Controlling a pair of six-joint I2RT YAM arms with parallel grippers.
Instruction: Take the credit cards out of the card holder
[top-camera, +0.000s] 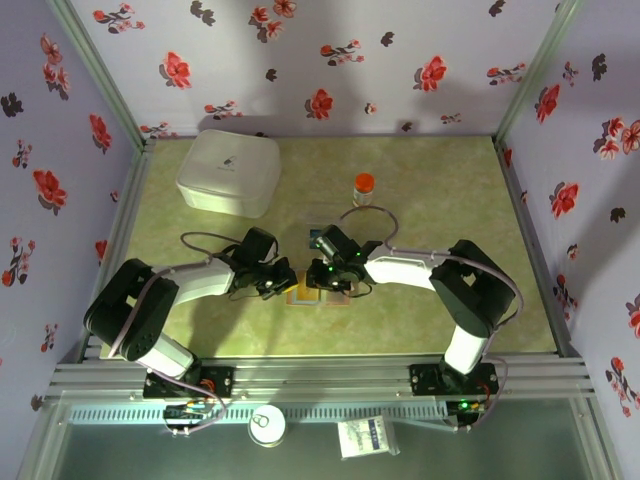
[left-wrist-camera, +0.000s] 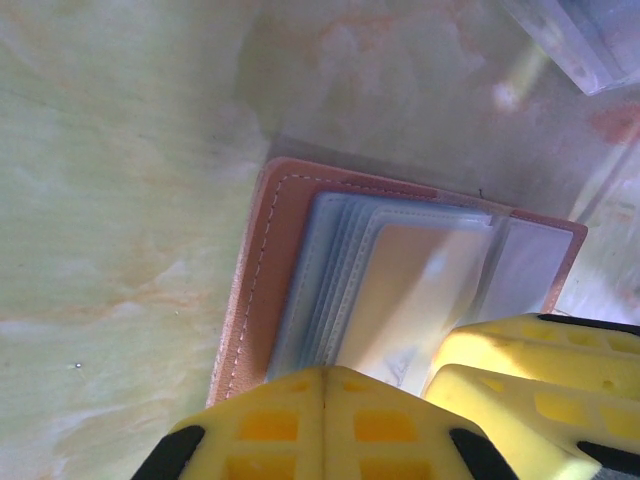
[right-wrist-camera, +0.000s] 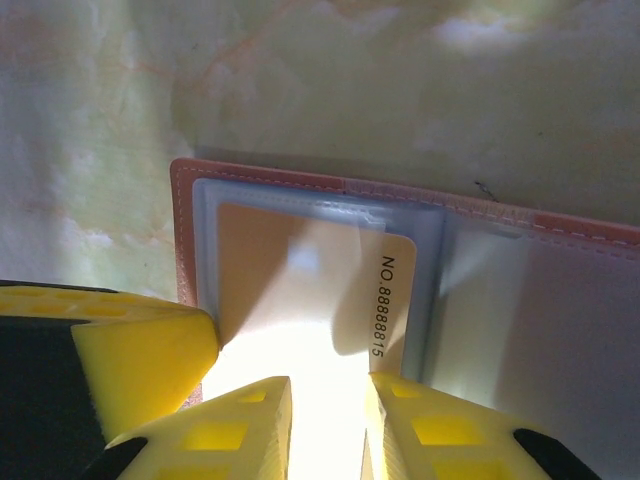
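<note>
Open card holder (right-wrist-camera: 262, 173), tan card (right-wrist-camera: 290, 270) tucked inside, left jaws together, right jaws apart

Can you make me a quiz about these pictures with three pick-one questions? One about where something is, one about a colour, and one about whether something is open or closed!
1. Where on the green marbled table is the white rounded lidded plastic box?
A) far left corner
B) near right corner
C) the very middle

2. What colour is the thin numbered card?
A) black
B) yellowish-tan
C) purple

3. The flat brown leather-like card holder is:
A) folded shut
B) lying open
C) standing on its edge

Answers:
1 A: the top view shows the box at the far left of the table.
2 B: the right wrist view shows a yellowish-tan card printed NO.88888815.
3 B: both wrist views show its clear sleeves facing up.
</note>
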